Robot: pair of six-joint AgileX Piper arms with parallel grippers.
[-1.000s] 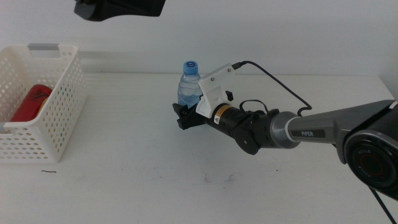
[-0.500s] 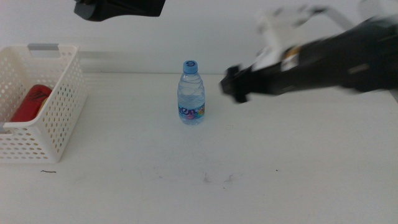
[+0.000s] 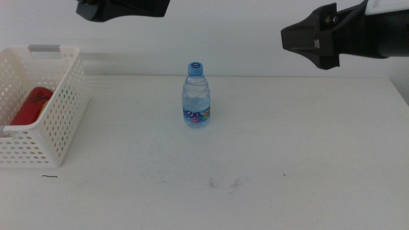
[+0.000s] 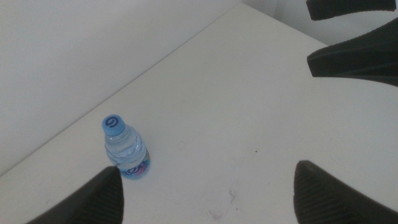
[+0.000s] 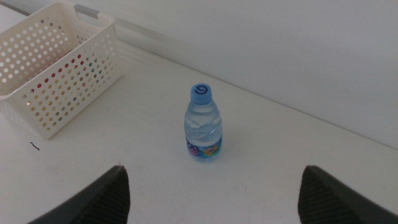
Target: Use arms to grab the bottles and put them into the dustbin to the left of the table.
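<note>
- One blue-capped water bottle [image 3: 197, 96], upright on the counter [image 3: 268, 153].
- One red can [image 3: 30, 105], lying inside the basket.
- One white perforated basket [image 3: 59, 118], at nine o'clock.
- Two grippers: left gripper [image 3: 123, 7], right gripper [image 3: 311, 37].

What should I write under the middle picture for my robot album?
A small water bottle stands alone on the white table, a red can lies in the basket, and both pincers hang above.

small water bottle [image 3: 197, 96] with a colourful label, lettering too small to read, no other text legible
</note>
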